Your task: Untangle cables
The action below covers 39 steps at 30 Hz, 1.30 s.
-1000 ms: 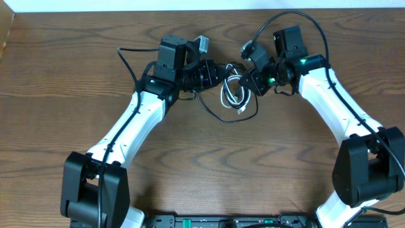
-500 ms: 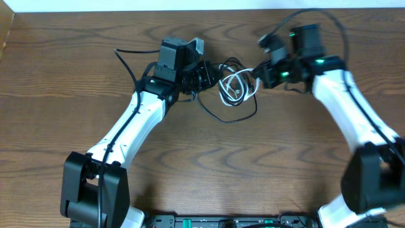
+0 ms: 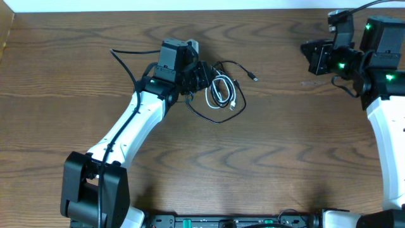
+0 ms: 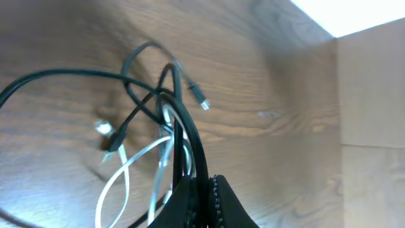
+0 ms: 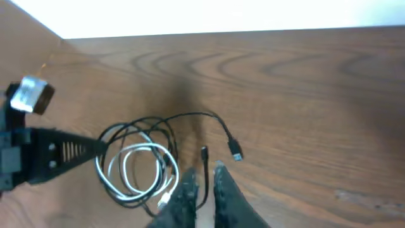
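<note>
The white-and-black left arm (image 3: pixel 136 120) reaches from the near left corner of the brown wood-grain counter (image 3: pixel 266 164) toward the middle of its far edge. The left gripper (image 3: pixel 202 75) is raised there. In the left wrist view its jaws are pinched together on the thin black cord (image 3: pixel 239 64), which rises out from between them and bends away into loops.

Just right of that gripper the two cords hang in one small bundle above the counter, a little right of centre and near the far edge. The thin white cord (image 3: pixel 217 92) is coiled in narrow oval loops, its small plug (image 3: pixel 233 106) at the near side. The black cord loops around and across it, so the two overlap. One black strand swings out toward the near edge, and another runs right to a small plug end (image 3: pixel 254 78) sticking out above the wood.

The right gripper (image 3: pixel 307 50) is well apart from the bundle, by the far right corner, pointing left. In the right wrist view its jaws stand narrow with a slim gap, holding nothing.
</note>
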Each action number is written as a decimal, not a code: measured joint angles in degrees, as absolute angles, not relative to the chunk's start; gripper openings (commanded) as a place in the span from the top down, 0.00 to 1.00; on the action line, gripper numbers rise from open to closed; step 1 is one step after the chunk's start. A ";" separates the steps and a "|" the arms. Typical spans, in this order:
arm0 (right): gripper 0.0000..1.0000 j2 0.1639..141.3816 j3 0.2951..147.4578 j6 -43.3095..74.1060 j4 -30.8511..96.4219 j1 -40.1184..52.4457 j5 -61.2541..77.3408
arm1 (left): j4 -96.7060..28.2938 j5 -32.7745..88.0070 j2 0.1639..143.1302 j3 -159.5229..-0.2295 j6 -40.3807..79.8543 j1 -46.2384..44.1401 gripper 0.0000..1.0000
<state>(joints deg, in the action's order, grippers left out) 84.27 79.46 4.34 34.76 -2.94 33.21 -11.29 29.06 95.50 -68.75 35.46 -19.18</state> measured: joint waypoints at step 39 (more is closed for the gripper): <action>0.60 97.36 79.46 -6.96 24.64 12.25 58.19 | 9.39 47.97 95.57 -68.58 69.56 -16.16 0.92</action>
<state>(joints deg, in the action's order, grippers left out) 97.36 79.46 -6.96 24.64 12.25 58.19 9.39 47.97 95.57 -68.58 69.56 -16.16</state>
